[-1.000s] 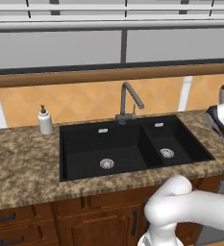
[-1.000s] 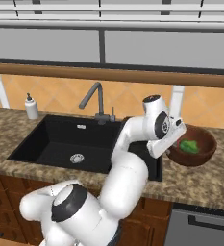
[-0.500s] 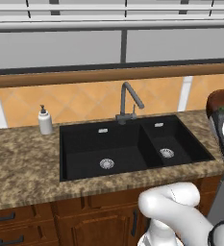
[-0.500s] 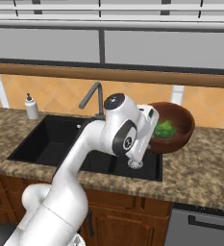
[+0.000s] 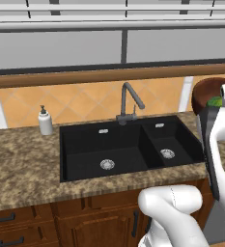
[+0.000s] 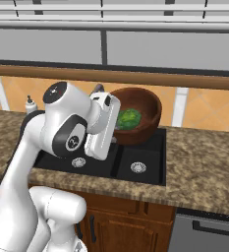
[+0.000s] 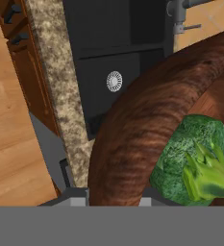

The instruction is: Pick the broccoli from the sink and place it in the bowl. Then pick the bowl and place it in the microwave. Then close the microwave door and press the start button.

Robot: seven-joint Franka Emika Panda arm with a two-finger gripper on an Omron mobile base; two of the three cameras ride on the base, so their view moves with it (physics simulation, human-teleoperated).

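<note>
My gripper (image 7: 114, 194) is shut on the thick rim of the reddish-brown bowl (image 6: 141, 112), holding it in the air above the small right basin of the black sink (image 6: 135, 166). The bright-green broccoli (image 6: 128, 119) lies inside the bowl. In the hand view the bowl (image 7: 147, 125) and the broccoli (image 7: 195, 158) are close up, with the sink (image 7: 108, 81) below. In the left base view the bowl (image 5: 206, 91) and a bit of broccoli (image 5: 214, 102) peek out at the right edge behind my arm, right of the sink (image 5: 128, 144). The microwave and its door are out of view.
A grey curved faucet (image 5: 128, 100) stands behind the sink. A white soap dispenser (image 5: 45, 121) sits on the speckled granite counter (image 5: 22, 164) to the left. Wood cabinets run below, and a grey appliance front (image 6: 204, 231) sits at the lower right.
My arm has swung the bowl with the broccoli leftward and upward, from over the right counter to above the sink's small basin. It now shows at the right edge of the left base view.
</note>
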